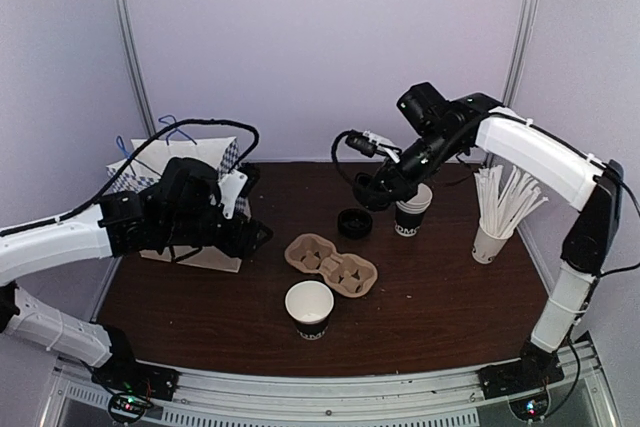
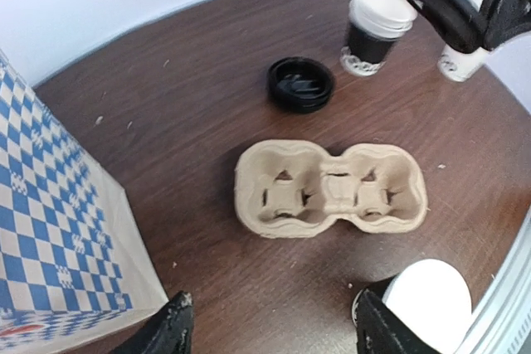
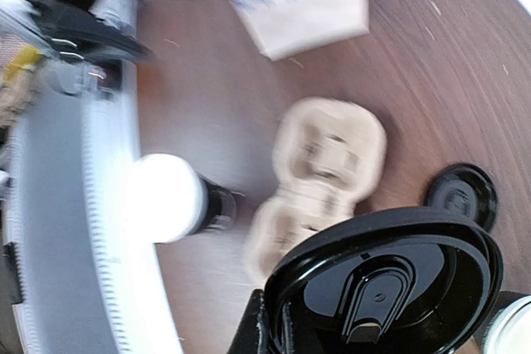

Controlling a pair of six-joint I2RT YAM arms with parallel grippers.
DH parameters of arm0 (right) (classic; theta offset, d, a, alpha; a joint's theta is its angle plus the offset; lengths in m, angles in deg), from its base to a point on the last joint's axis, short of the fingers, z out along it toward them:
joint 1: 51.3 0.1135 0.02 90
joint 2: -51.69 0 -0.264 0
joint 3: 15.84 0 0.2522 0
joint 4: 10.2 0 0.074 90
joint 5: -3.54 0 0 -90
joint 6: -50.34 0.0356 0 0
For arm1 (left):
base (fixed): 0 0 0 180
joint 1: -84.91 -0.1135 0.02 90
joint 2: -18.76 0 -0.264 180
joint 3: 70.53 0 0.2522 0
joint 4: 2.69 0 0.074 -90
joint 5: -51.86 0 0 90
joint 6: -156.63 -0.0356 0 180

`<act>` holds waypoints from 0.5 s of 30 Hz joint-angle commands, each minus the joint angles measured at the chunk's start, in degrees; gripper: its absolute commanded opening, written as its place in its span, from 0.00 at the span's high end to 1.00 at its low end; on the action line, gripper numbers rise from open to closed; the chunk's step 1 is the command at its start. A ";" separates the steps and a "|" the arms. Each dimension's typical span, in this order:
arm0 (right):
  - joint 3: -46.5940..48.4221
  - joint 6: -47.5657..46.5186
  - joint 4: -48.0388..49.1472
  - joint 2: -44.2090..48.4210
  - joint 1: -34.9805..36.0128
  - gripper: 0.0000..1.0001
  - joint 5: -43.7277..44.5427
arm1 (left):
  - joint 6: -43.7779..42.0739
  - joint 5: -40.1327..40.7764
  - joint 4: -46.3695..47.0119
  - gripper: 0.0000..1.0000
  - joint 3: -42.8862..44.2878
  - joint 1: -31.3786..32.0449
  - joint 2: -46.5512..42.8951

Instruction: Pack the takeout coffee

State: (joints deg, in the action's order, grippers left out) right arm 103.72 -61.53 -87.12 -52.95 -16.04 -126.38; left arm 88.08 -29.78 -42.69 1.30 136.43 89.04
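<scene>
Early stage: coffee cup (image 1: 309,307) uncapped, just nearside of pulp carrier (image 1: 331,265), in neither carrier nor checked bag (image 1: 190,197) to carrier's left. Beyond carrier, right gripper (image 1: 372,192) clamps black lid (image 3: 390,279); left gripper (image 2: 274,333) jaws apart, empty. We count one cup nearside of the carrier, one held lid, one lid pile (image 1: 354,222), one carrier, one bag.

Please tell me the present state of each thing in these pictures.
cup: upright, lidless, outside the carrier
lid: held above the table
right gripper: shut on lid
left gripper: open, empty
carrier: empty
bag: upright
spare lid: flat on the table
</scene>
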 commanded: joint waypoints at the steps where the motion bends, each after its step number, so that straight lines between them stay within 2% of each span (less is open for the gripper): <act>1: -8.20 5.11 8.30 8.80 0.14 0.95 -14.80 | -8.91 -7.58 27.46 0.29 -9.77 2.62 -7.71; 3: -9.27 7.48 9.97 10.20 0.12 0.95 -19.42 | -12.17 -7.48 33.77 0.26 -11.44 4.56 -8.46; 4: -9.40 8.57 10.37 10.59 0.14 0.95 -22.03 | -14.87 -7.48 35.45 0.07 -11.34 5.43 -8.26; 5: -9.65 9.77 10.96 10.79 0.14 0.95 -24.50 | -16.55 -7.55 36.48 0.03 -10.84 6.22 -7.81; 10: -13.26 20.66 20.93 11.77 0.11 0.93 -36.22 | -25.24 -8.35 43.92 0.02 -9.26 9.78 -4.37; 15: -20.96 44.07 46.53 13.65 0.15 0.93 -43.80 | -34.26 -8.36 51.03 0.03 -7.89 14.51 0.69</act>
State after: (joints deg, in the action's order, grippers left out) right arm 86.89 -36.83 -62.42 -41.56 -15.97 -160.68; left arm 63.42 -37.04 -2.01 -9.24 148.06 86.50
